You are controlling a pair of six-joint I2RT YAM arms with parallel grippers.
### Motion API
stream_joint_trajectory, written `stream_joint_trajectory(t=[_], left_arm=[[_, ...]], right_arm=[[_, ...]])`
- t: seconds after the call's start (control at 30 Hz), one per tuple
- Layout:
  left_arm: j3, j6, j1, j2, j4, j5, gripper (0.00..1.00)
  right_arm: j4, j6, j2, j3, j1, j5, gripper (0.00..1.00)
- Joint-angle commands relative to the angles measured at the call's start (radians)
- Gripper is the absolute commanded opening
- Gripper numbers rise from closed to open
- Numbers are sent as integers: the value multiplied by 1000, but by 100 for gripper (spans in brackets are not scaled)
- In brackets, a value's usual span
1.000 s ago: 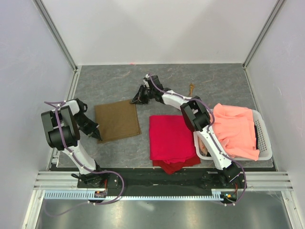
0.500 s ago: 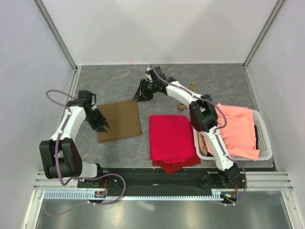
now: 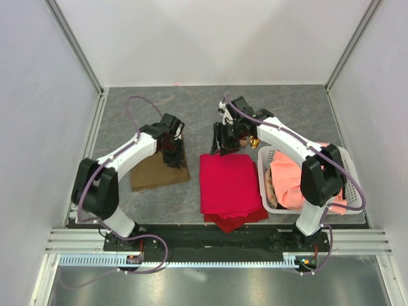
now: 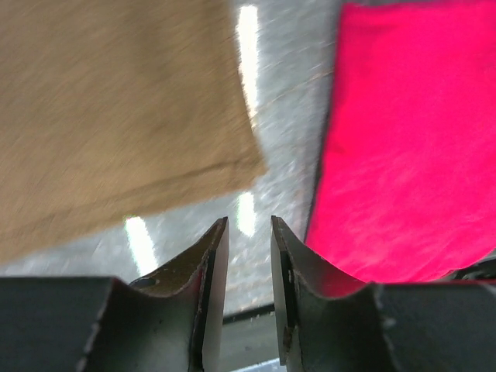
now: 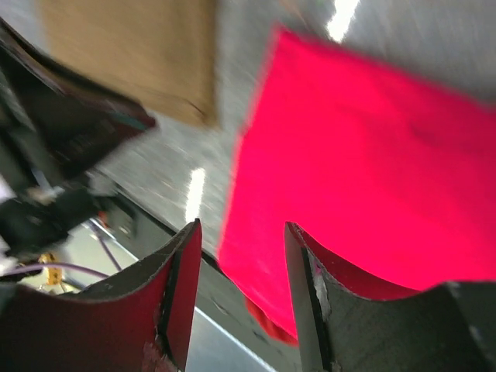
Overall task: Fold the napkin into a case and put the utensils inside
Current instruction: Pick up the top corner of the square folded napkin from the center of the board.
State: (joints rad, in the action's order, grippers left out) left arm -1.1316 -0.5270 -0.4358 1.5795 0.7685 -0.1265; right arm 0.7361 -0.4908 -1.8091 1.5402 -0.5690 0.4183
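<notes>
The olive-brown napkin [image 3: 150, 175] lies flat on the grey table, left of the red cloth; it also fills the upper left of the left wrist view [image 4: 116, 116] and shows in the right wrist view [image 5: 132, 54]. My left gripper [image 3: 172, 153] hovers over the napkin's right edge, open with nothing between its fingers [image 4: 249, 225]. My right gripper [image 3: 220, 145] hangs over the far left corner of the red cloth, open and empty [image 5: 242, 229]. No folded case shows. The utensils are mostly hidden behind the right arm; only a small gold glint [image 3: 254, 143] shows.
A bright red cloth [image 3: 229, 183] lies in the middle over a darker red one. A white basket [image 3: 354, 191] at the right holds a salmon-orange cloth [image 3: 290, 182]. Metal rails run along the near edge.
Both grippers have gone from shut to open. The left arm swung from the napkin's left side across to its right edge. The right gripper moved from the napkin's far right corner toward the red cloth.
</notes>
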Motion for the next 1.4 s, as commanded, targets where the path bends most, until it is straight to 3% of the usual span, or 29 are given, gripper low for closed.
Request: stream_joint_trajectory(t=[0.0, 0.13, 0.33, 1.07, 1.37], left_arm=[[-105, 133, -20, 114, -80, -51, 36], [-192, 163, -21, 238, -34, -31, 36], [-263, 171, -64, 301, 31, 19, 34], [-119, 171, -92, 237, 69, 44, 34], [-132, 171, -96, 243, 66, 61, 25]], right_arm=[[-4, 29, 83, -164, 32, -6, 55], [-26, 17, 122, -193, 61, 8, 55], [-58, -3, 125, -215, 122, 54, 55], [-80, -2, 152, -259, 158, 80, 54], [-84, -2, 151, -261, 158, 85, 54]])
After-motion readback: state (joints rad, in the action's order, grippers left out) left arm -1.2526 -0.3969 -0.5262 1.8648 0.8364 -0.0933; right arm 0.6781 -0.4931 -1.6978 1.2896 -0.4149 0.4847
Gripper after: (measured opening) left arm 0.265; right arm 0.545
